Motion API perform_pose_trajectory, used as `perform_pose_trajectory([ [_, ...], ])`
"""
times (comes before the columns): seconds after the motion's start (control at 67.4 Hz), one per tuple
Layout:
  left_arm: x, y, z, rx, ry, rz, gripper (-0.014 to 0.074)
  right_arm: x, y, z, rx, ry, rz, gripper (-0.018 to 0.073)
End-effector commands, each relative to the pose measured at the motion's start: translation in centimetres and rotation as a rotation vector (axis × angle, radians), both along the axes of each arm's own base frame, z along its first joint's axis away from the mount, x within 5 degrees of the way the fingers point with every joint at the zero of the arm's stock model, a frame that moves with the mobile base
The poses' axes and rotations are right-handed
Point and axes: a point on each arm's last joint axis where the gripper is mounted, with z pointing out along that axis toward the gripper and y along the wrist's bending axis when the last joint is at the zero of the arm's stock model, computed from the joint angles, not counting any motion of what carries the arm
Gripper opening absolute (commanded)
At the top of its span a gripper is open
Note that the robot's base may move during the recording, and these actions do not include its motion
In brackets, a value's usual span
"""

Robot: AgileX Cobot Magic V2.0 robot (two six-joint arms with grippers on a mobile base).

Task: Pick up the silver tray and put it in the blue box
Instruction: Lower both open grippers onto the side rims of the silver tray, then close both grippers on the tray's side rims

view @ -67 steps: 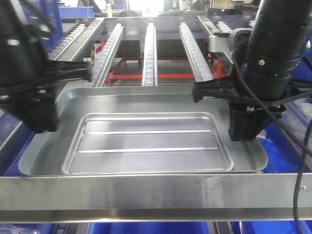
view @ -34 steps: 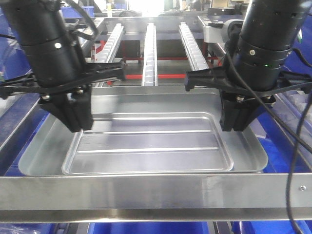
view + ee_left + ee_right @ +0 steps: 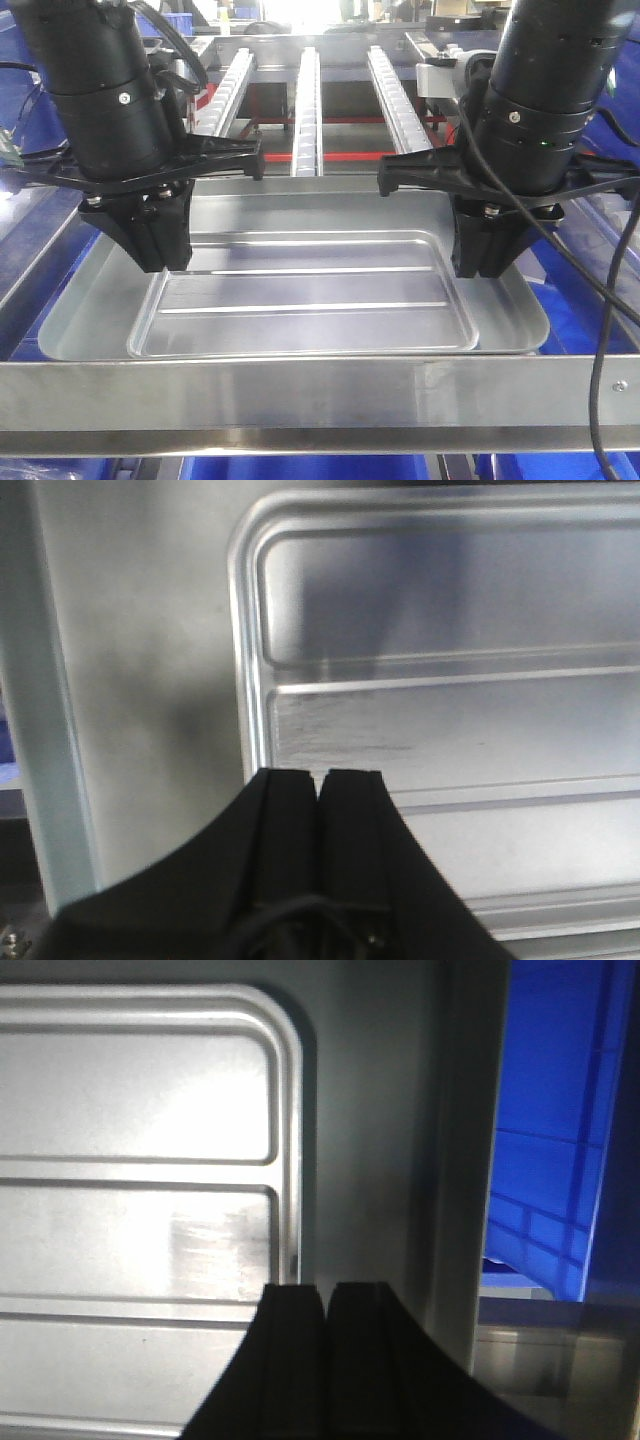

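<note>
Black left gripper: fingers pressed together with nothing between them, tips over the left inner slope of the silver tray; contact cannot be told.
Shiny metal: silver tray lies flat, open side up, behind the steel crossbar and in front of the roller rails. Two raised ridges run along its base.
Black right gripper: fingers likewise closed on nothing, tips over the tray's right slope.
Plastic: blue box is seen past the tray's right rim, lower down. The tray lies outside it.
</note>
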Motion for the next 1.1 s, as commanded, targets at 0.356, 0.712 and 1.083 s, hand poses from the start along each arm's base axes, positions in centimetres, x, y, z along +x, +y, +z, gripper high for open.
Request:
perform_pose_trajectory([
  [0.356,0.1,-0.1,2.4,-0.039,-0.078,-0.001,0.0183,0.3,0.1,2.4,0.039,-0.091,0.007,0.0258],
  [0.712,1.0,1.2,2.5,-0.068,-0.074,0.091,0.0263,0.6,0.3,2.6,0.065,-0.134,0.014,0.0384],
  [1.083,1.4,1.1,2.0,-0.098,-0.059,0.113,0.0263,0.8,0.5,2.6,0.074,-0.149,0.017,0.0384],
])
